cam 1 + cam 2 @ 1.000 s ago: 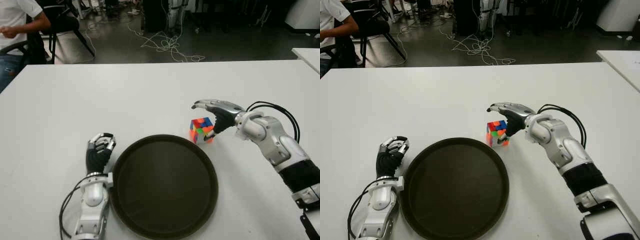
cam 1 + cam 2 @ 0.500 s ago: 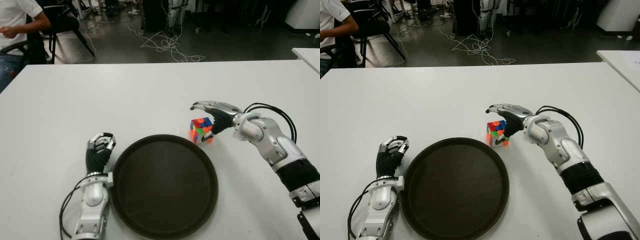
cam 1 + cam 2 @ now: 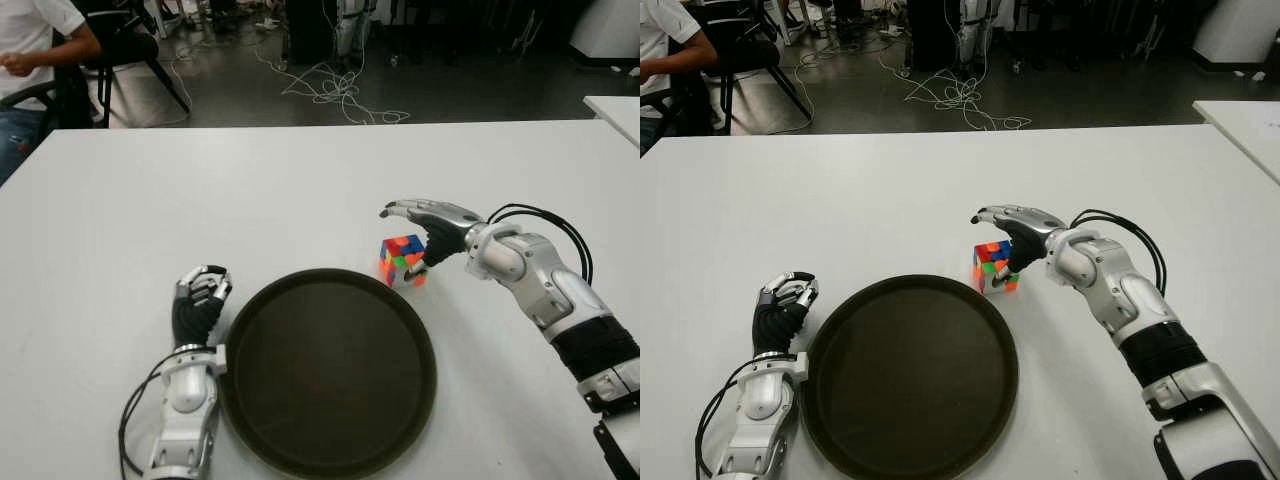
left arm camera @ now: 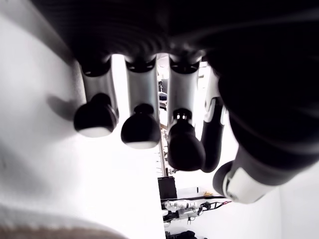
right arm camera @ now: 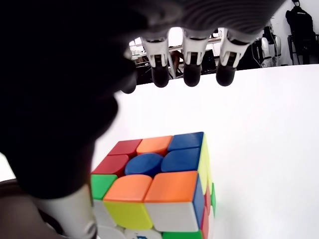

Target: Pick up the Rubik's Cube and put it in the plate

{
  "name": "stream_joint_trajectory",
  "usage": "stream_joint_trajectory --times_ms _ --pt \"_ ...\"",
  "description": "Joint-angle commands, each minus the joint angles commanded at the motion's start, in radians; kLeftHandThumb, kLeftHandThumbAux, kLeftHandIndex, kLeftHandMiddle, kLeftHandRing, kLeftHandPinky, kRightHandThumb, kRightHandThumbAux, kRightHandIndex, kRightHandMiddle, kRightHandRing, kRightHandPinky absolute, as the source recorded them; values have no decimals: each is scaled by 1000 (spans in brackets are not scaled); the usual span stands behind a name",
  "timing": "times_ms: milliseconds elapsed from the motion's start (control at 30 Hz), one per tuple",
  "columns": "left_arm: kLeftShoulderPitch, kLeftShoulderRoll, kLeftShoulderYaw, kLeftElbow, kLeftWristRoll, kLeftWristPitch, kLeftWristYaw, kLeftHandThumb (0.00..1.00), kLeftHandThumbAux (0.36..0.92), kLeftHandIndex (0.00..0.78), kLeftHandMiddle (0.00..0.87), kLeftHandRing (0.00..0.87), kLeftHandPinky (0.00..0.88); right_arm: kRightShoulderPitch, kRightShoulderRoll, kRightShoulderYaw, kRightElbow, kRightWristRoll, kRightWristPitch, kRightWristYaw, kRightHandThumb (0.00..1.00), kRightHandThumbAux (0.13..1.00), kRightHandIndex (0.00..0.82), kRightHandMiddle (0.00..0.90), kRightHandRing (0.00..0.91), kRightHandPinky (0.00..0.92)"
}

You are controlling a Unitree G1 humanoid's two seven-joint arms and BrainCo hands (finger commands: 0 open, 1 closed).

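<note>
Risk item: our right robot hand (image 3: 425, 232), fingers spread over the ungrasped Rubik's Cube (image 3: 403, 259) beside the plate (image 3: 330, 370), may nudge it along the worktop (image 3: 250, 190); left robot hand (image 3: 200, 300) curled, empty

One Rubik's Cube (image 3: 403, 259) and one round dark plate (image 3: 329, 372) sit on one white surface (image 3: 200, 200). Two robot hands are visible: one left hand (image 3: 199, 300) and one right hand (image 3: 428, 225). One seated person (image 3: 30, 60) appears beyond.

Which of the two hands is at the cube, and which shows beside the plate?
The right hand is over the Rubik's Cube, fingers spread above it. The left hand, curled and empty, shows left of the plate.
</note>
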Motion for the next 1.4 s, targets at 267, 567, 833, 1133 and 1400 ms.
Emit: stream_joint_trajectory --times_ms 267,567,833,1133,1400 --pt "3 -5 3 -9 -6 17 0 706 704 444 811 834 841 5 0 2 0 0 4 8 0 830 0 0 0 3" --pt "6 -6 7 -8 -27 8 -17 708 705 444 819 840 842 14 8 9 24 -2 5 -3 0 839 0 0 0 1" --pt "6 -2 5 -5 -23 1 -16 707 704 444 822 843 844 21 16 4 59 15 -5 -9 0 834 0 0 0 0" --pt "15 -7 2 -32 -19 28 -11 707 705 443 812 835 841 24 17 9 73 14 -13 -14 0 866 0 0 0 8" --pt "12 -4 -2 -23 -8 26 -8 708 704 444 811 835 839 31 12 0 63 22 -15 -9 0 880 0 0 0 8"
